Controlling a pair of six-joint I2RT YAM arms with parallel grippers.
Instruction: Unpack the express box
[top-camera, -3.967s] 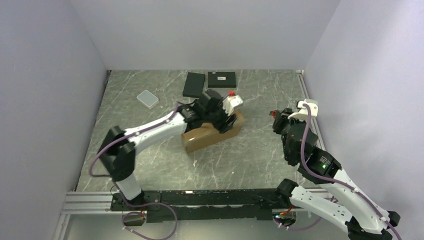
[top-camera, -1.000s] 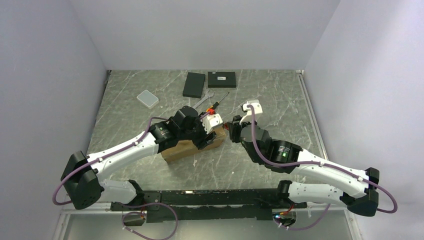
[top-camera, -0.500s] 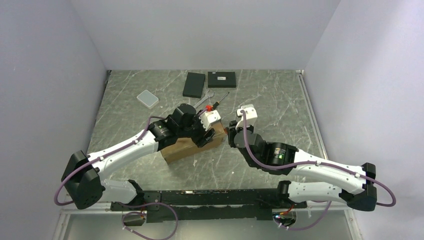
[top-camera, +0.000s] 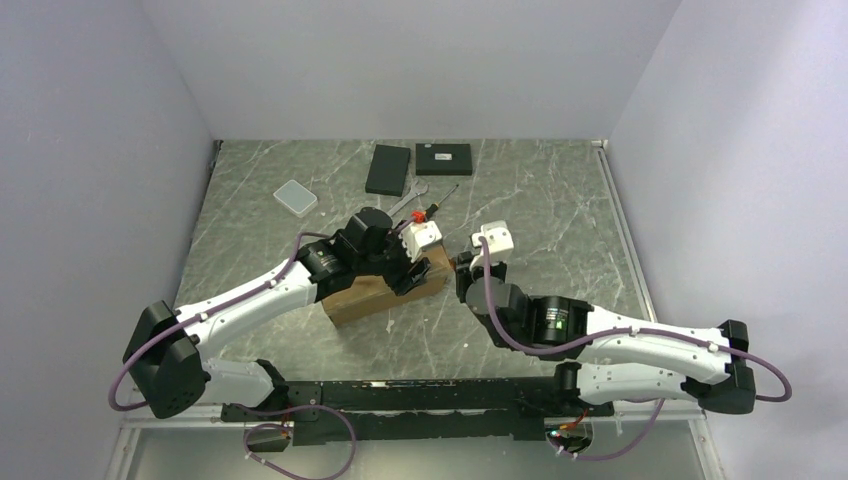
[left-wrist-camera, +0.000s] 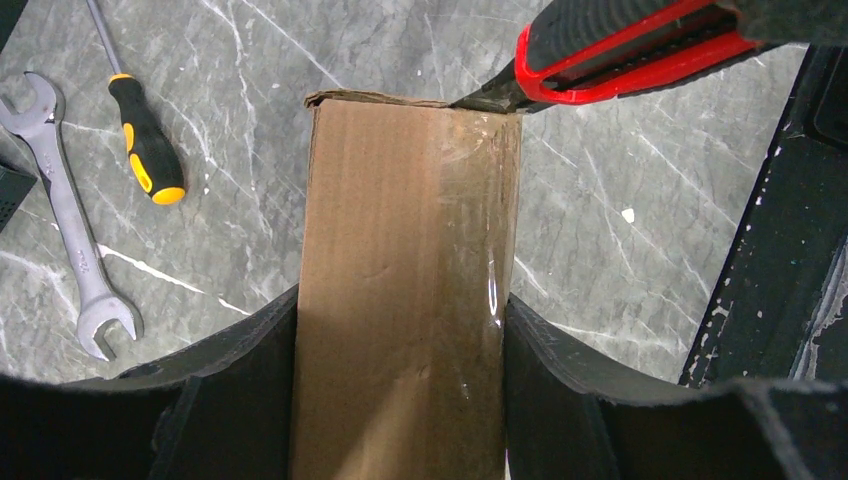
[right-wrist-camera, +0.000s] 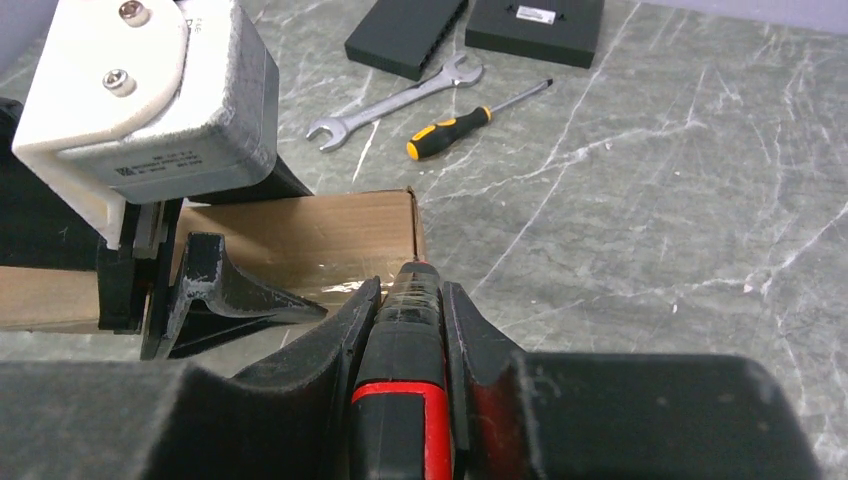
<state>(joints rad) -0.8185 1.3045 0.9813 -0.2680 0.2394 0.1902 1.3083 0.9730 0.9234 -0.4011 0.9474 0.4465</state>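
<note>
One express box (left-wrist-camera: 410, 180) tight in left claw (left-wrist-camera: 400, 310), knife (left-wrist-camera: 620, 45) tight in right claw (right-wrist-camera: 410, 295) at its corner

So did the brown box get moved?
Yes. The express box has slid nearer the arms' bases and leftward, farther from the long black box at the back.

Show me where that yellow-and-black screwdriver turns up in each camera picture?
Top external: screwdriver near the centre, just beyond the express box.
Left wrist: screwdriver in the upper left corner.
Right wrist: screwdriver in the upper middle.
Shared landmark: the wrench lying right beside it.
</note>
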